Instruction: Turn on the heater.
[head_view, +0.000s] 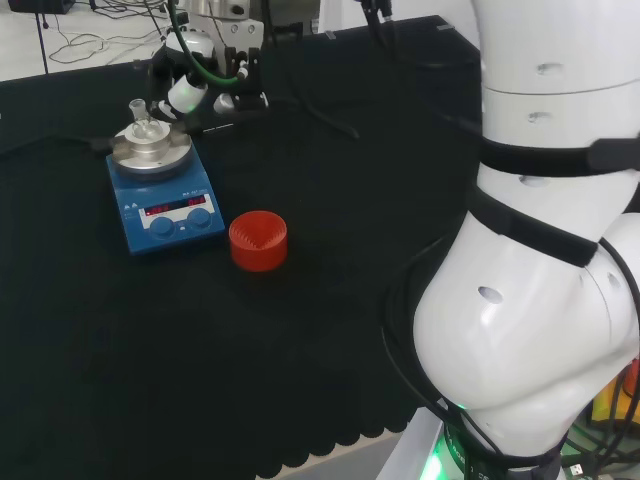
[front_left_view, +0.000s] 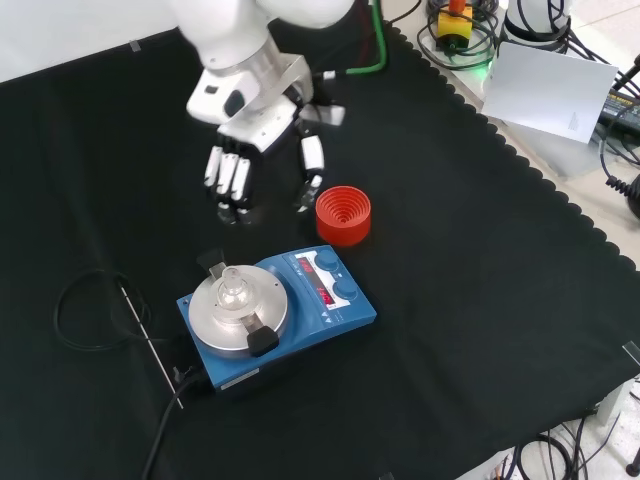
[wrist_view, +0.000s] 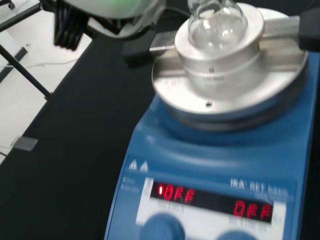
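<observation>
Front view: heater (front_left_view: 277, 318) below straight fingers (front_left_view: 228, 182) (well apart).

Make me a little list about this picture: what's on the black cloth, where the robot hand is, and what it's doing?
heater: blue box with a round silver plate on top, two blue knobs and red lit displays at its front
on the heater: small clear glass flask sitting in the silver plate
beside the heater: red ribbed ring, apart from it, nothing on it
hand: above the cloth, just past the heater and ring in the front view, fingers pointing down, holding nothing
touching the heater: no
</observation>
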